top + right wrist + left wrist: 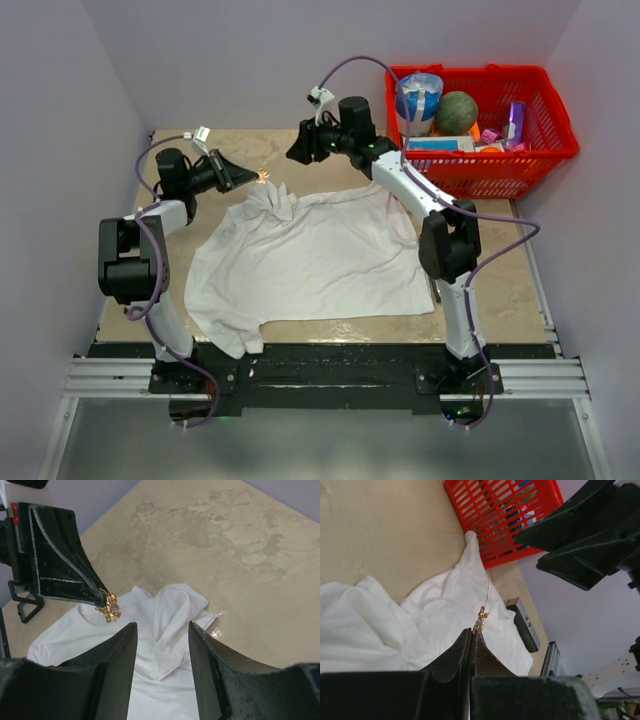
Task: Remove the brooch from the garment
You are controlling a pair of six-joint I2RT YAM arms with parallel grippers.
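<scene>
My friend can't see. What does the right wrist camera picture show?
The left arm's fingers, shut, pinch a tiny gold brooch above the crumpled white shirt. The right arm's fingers stand open in front, empty, over a beige table.

The shirt (320,260) is plain white, the pin (109,611) above it orange-gold, the basket (500,176) beyond it red, the table (240,540) beneath mottled beige.

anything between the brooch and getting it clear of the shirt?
Nothing visible blocks it. The left hand is shut on the brooch, whose pin sticks out bare, apart from the garment. The right hand hangs open above the collar, beside the brooch rather than in its way.
</scene>
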